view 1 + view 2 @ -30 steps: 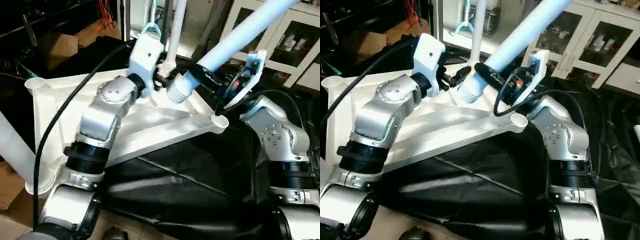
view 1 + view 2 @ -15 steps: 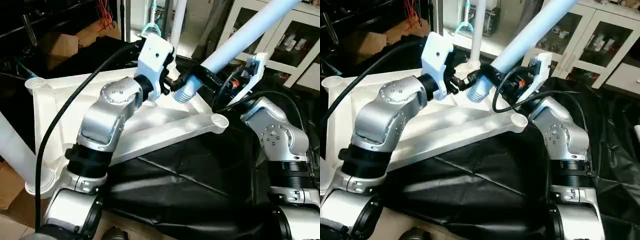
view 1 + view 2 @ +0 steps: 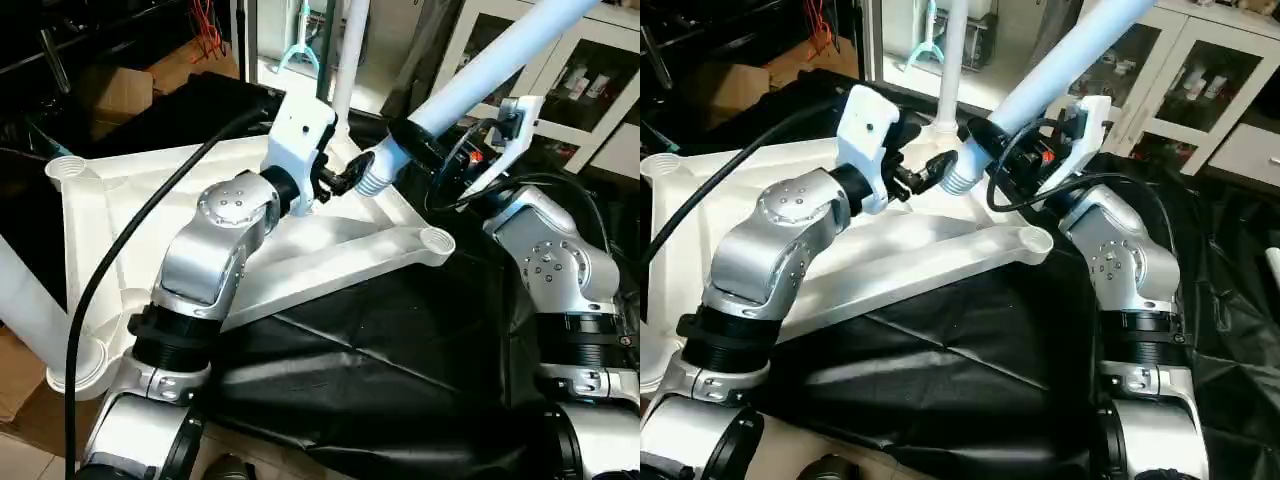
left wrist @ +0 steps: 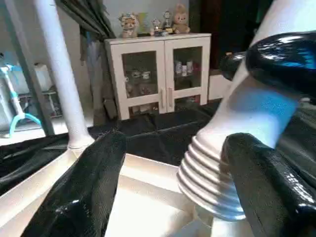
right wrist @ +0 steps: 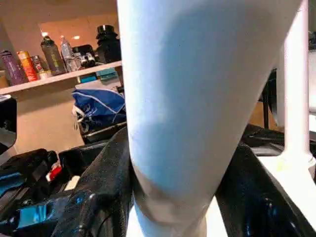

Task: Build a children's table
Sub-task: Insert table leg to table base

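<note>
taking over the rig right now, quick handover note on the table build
Right claw: shut on a white leg, held slanted, its ribbed end low over the tabletop.
Left claw: open, its fingers just left of that ribbed end, not gripping.
Tabletop: upside down on the black sheet.
Done: one leg upright in a far socket, another in the near-left socket.
Left: seat the held leg; near-right socket is empty.
</note>
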Controlling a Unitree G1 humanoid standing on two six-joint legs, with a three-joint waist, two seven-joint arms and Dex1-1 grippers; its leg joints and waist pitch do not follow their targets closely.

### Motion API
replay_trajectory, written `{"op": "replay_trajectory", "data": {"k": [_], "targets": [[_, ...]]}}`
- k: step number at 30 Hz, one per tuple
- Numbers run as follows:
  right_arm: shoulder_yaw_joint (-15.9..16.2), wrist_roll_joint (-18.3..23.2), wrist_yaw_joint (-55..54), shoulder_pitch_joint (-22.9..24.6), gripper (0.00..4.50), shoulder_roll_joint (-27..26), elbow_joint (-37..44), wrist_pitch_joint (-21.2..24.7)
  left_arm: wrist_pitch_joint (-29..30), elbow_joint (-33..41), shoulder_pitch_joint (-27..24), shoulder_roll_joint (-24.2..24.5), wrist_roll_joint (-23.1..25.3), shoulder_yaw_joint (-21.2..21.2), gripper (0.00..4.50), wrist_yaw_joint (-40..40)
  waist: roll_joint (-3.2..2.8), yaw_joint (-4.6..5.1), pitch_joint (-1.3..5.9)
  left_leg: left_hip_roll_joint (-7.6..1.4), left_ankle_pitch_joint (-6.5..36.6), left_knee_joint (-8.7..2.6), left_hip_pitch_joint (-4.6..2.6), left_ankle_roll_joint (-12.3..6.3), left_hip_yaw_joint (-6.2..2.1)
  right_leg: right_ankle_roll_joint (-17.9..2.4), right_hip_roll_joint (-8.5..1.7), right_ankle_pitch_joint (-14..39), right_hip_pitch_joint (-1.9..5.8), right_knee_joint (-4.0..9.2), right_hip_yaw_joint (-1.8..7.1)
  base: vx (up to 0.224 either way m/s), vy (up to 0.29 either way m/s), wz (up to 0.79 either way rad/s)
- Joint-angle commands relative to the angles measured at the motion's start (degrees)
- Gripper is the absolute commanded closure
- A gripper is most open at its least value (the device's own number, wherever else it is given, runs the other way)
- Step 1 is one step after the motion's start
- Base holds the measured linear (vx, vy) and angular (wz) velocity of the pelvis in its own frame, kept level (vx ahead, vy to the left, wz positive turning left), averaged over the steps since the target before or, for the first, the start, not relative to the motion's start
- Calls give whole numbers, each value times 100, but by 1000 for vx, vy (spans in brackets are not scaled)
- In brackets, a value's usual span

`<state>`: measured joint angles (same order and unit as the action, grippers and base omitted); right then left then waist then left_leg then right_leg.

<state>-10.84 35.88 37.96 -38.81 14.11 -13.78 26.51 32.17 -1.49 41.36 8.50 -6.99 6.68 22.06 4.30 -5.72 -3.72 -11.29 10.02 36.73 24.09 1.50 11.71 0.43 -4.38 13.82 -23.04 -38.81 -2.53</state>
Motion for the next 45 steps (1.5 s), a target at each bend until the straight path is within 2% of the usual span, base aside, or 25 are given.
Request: {"op": "replay_trajectory", "data": {"k": [1, 2, 4, 7, 14, 16, 19, 22, 28, 29, 31, 32, 33, 34, 35, 37, 38, 39, 40, 41, 42, 44, 45], "targets": [[-59, 44, 57, -155, 266, 13, 98, -70, -282, -492, 74, -2, 166, -214, 94, -375, -67, 8, 548, -174, -329, -340, -239, -145, -109, -1438, -298, -1711, 348, 321, 215, 0, 0, 0], [-58, 46, 57, -154, 266, 12, 103, -68, -303, -513, 76, 6, 182, -216, 94, -390, -57, 19, 549, -171, -278, -345, -238, -149, -111, -1394, -295, -1684, 355, 331, 217, 0, 0, 0], [-51, 69, 60, -139, 266, 8, 161, -35, -461, -698, 93, 88, 297, -227, 94, -459, -73, 22, 557, -179, -251, -350, -247, -137, -122, -1353, -302, -1635, 350, 334, 212, 0, 0, 0], [-43, 74, 81, -136, 266, 20, 166, -18, -368, -643, 78, 63, 225, -151, 94, -283, -73, 19, 558, -191, -290, -351, -263, -110, -119, -1425, -307, -1649, 333, 323, 204, 0, 0, 0], [-43, 70, 89, -142, 266, 29, 159, -9, -401, -396, -13, -177, 67, 174, 94, 12, -57, -13, 540, -190, -195, -360, -248, -94, -109, -1462, -322, -1522, 343, 338, 214, 0, 0, 0], [-33, 63, 96, -134, 266, 26, 156, -13, -364, -184, -80, -214, -105, 434, 94, 414, -53, -12, 539, -191, -174, -360, -252, -93, -110, -1456, -330, -1489, 344, 342, 215, 0, 0, 0], [-21, 46, 93, -130, 266, 22, 151, -24, -243, -34, -162, -197, -158, 585, 94, 609, -58, -14, 542, -197, -206, -360, -255, -111, -109, -1472, -325, -1489, 338, 337, 211, 0, 0, 0], [-19, 29, 89, -124, 266, 36, 153, -33, -222, -61, -205, -137, -55, 579, 94, 595, -60, -10, 534, -194, -200, -359, -251, -117, -104, -1457, -315, -1464, 333, 342, 214, 0, 0, 0], [-38, -47, 47, -108, 266, 72, 136, -91, -336, -225, -210, 82, 95, 234, 94, 396, -71, 8, 547, -186, -247, -355, -251, -118, -111, -1433, -306, -1570, 343, 332, 213, 0, 0, 0], [-47, -220, -21, -83, 266, 136, 59, -228, -351, -254, -254, 191, 86, -56, 94, 255, -146, -1, 551, -185, -274, -352, -254, -113, -121, -1435, -310, -1607, 335, 318, 210, 0, 0, 0], [-45, -341, -82, -70, 266, 177, 8, -320, -334, -262, -293, 226, 59, -204, 94, 180, -93, 30, 547, -174, -291, -354, -237, -104, -115, -1429, -289, -1693, 349, 324, 206, 0, 0, 0], [-71, -752, -485, -46, 266, 287, -192, -581, -342, -298, -469, 353, 54, -496, 94, -8, -150, 32, 559, -178, -284, -345, -248, -77, -122, -1421, -300, -1698, 342, 322, 206, 0, 0, 0], [-123, -915, -730, -37, 266, 348, -317, -653, -368, -291, -596, 412, 45, -613, 94, -65, -186, 40, 552, -161, -291, -349, -247, -30, -121, -1423, -284, -1688, 345, 325, 202, 0, 0, 0], [-123, -915, -730, -37, 266, 348, -317, -653, -368, -291, -596, 412, 45, -613, 94, -65, -169, 46, 558, -159, -315, -342, -250, -21, -116, -1414, -277, -1698, 346, 329, 205, 0, 0, 0], [-260, -976, -963, 1, 266, 419, -448, -687, -392, -294, -790, 454, 5, -742, 94, -106, -168, 46, 557, -147, -288, -344, -246, -10, -110, -1422, -274, -1667, 354, 331, 209, 0, 0, 0], [-452, -1082, -1154, 292, 266, 595, -443, -791, -686, -371, -1246, 561, -25, -526, 94, 279, -179, 34, 548, -147, -191, -348, -241, -42, -102, -1367, -273, -1527, 346, 355, 217, 0, 0, 0], [-451, -1120, -1142, 411, 266, 630, -357, -805, -698, -375, -1345, 540, -122, -378, 66, 537, -210, 12, 550, -158, -148, -348, -254, -47, -97, -1313, -270, -1481, 333, 362, 223, 0, 0, 0], [-429, -1134, -1119, 471, 266, 638, -294, -797, -601, -350, -1377, 479, -269, -337, 66, 695, -259, -1, 560, -156, -129, -351, -266, -33, -104, -1295, -259, -1467, 320, 351, 219, 0, 0, 0], [-400, -1166, -1095, 515, 266, 637, -245, -813, -425, -311, -1394, 413, -422, -313, 59, 826, -237, 0, 561, -155, -121, -354, -267, -35, -99, -1291, -256, -1469, 320, 358, 219, 0, 0, 0], [-369, -1200, -1071, 555, 266, 639, -196, -831, -276, -279, -1406, 362, -552, -280, 59, 950, -279, -13, 557, -164, -73, -363, -258, -7, -109, -1350, -274, -1438, 314, 346, 213, 0, 0, 0], [-336, -1237, -1054, 597, 266, 642, -139, -846, -227, -304, -1392, 319, -596, -229, 48, 1020, -261, -9, 552, -168, -19, -367, -265, -4, -103, -1365, -272, -1395, 306, 365, 211, 0, 0, 0], [-279, -1281, -1057, 658, 266, 654, -64, -888, -141, -416, -1344, 255, -642, -160, 34, 1115, -271, 5, 529, -161, 219, -378, -249, -22, -105, -1387, -289, -1148, 329, 402, 223, 0, 0, 0], [-237, -1309, -1064, 701, 266, 665, -3, -906, -154, -566, -1298, 264, -562, -23, 22, 1217, -300, 16, 526, -153, 250, -371, -245, -62, -103, -1354, -291, -1050, 328, 422, 234, 0, 0, 0]]}}
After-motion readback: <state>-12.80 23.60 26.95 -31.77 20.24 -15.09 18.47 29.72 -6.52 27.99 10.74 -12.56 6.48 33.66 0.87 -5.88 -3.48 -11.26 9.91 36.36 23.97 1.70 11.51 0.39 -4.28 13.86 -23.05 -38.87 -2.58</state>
